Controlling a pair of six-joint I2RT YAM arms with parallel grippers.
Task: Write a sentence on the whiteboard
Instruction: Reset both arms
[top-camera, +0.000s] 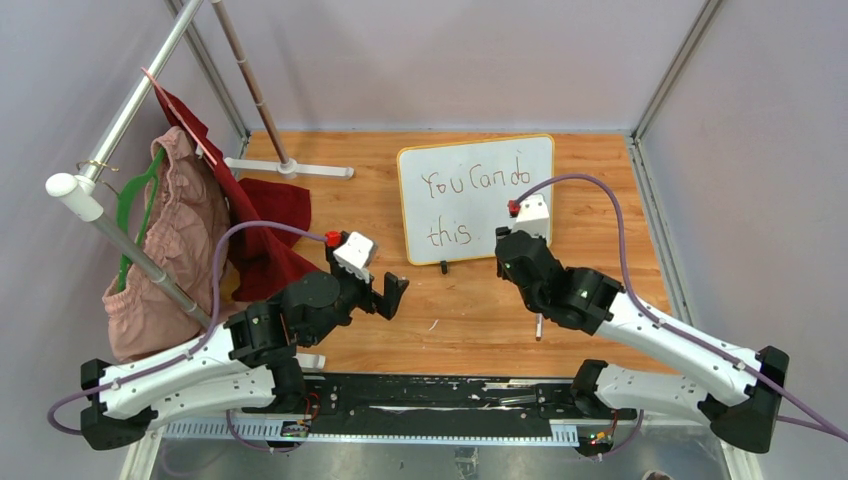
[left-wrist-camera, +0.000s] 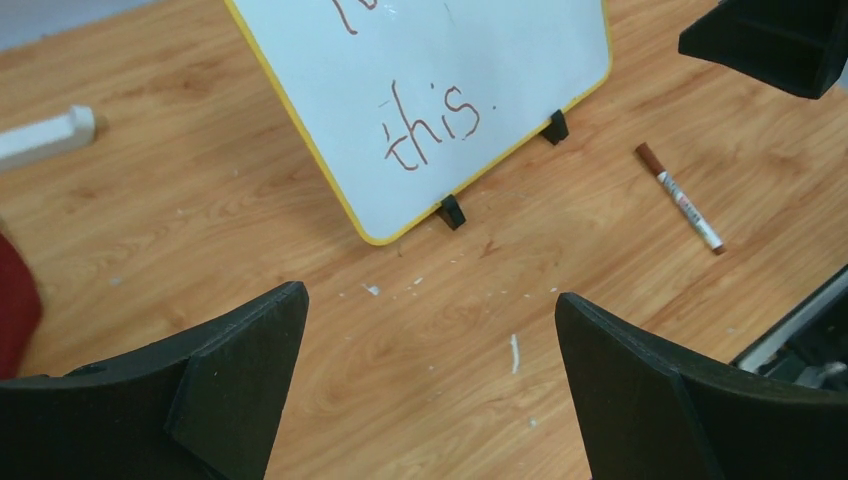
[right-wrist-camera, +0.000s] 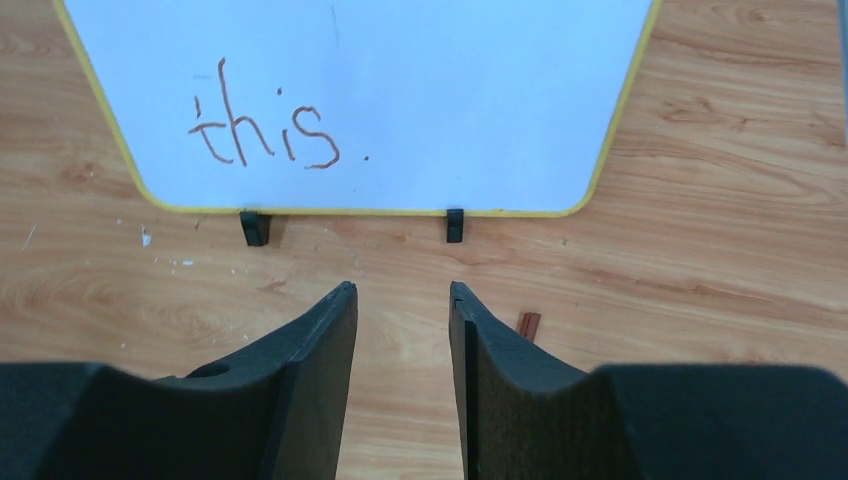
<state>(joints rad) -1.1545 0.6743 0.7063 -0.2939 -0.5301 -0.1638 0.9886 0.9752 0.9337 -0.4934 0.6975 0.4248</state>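
- From the top view we see the whiteboard (top-camera: 478, 215) standing on the wooden table (top-camera: 450, 320), a little right of centre and toward the far side. The sentence (top-camera: 474, 184) is in reddish-brown, "You Can do" above and "this" below it at the left.
- In that same view the left gripper (top-camera: 389, 294) hangs over bare wood, near and left of the board, touching nothing. The right arm (top-camera: 610, 305) reaches in so that its wrist covers the board's near right corner. A marker (top-camera: 538, 326) lies on the wood just near that wrist. At the far left a pink garment (top-camera: 170, 250) and a red cloth (top-camera: 270, 230) hang on a clothes rack (top-camera: 130, 250).
- In the left wrist view we find the left gripper's fingers (left-wrist-camera: 240, 350) spread wide with only table between them. Beyond them are the board's near corner, the word "this." and two black clip feet (left-wrist-camera: 452, 211). The marker lies flat to the right of the board, apart from it.
- In the right wrist view the right gripper (right-wrist-camera: 403, 292) has its fingers a narrow gap apart, gripping nothing, and points at the board's near edge between the two feet. The marker's brown end shows beside the right finger.
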